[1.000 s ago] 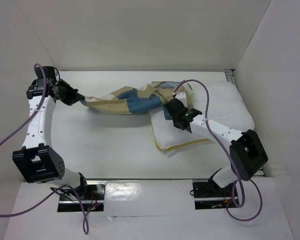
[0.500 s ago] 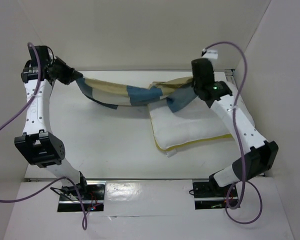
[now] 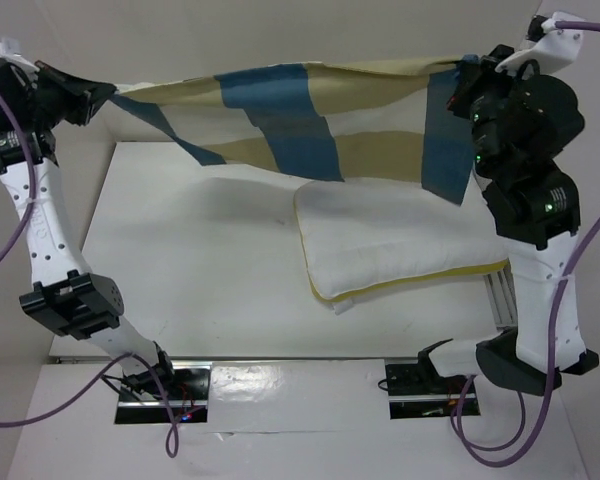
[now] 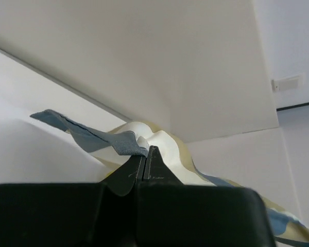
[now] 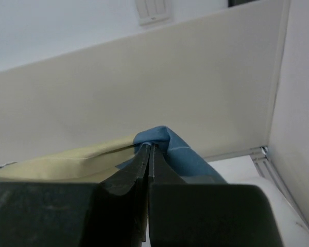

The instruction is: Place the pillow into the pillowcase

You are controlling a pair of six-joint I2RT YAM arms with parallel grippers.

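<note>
The top view shows the pillow (image 3: 400, 240), lying flat on the table (image 3: 200, 270) at right, below the pillowcase (image 3: 310, 120) stretched aloft between left gripper (image 3: 102, 95) and right gripper (image 3: 467, 78). Wrist views confirm both jaw pairs clamped on fabric corners. Pillowcase opening: cannot be made out.

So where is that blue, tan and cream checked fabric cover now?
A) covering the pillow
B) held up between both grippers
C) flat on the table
B: left gripper and right gripper each pinch one end, the checked cover stretched above the white quilted pillow.
</note>
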